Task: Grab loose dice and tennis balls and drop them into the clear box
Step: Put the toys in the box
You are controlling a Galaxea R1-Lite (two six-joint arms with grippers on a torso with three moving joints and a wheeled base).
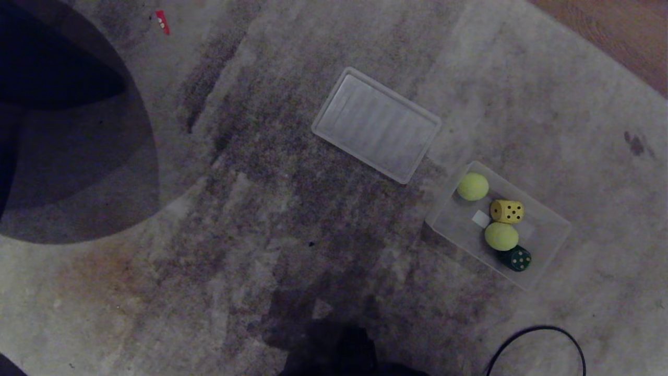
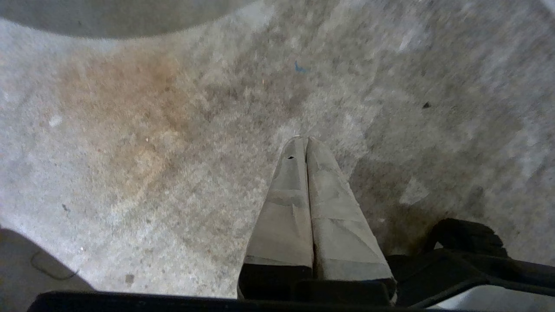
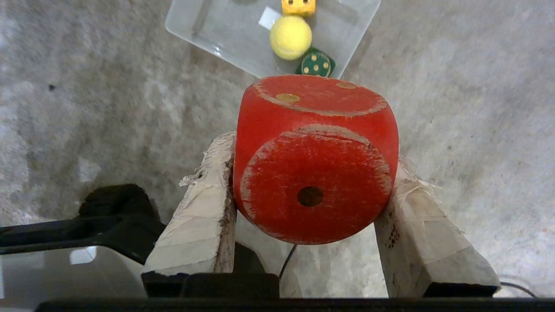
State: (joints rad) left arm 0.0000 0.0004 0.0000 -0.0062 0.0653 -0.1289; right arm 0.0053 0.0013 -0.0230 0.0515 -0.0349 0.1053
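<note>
Your right gripper (image 3: 310, 173) had its jaws clamped on the red die (image 3: 315, 158), gripping it low on two opposite sides, while the clear box (image 1: 548, 230) sat at the right of the head view on the carpet (image 1: 235, 235), with neither arm showing in that view. Inside it lay two tennis balls (image 1: 473, 186), the yellow die (image 1: 507, 211) and the dark green die (image 1: 515, 258). In the right wrist view the box was ahead of the die, not under it, so letting go there would likely have put the die on the carpet. The low walls could also have let a high drop bounce out off the balls. The ribbed lid (image 1: 377, 124) lay at upper centre, easy to mistake for the box. Your left gripper (image 2: 307, 143) hung over bare carpet, jaws pressed together and empty.
</note>
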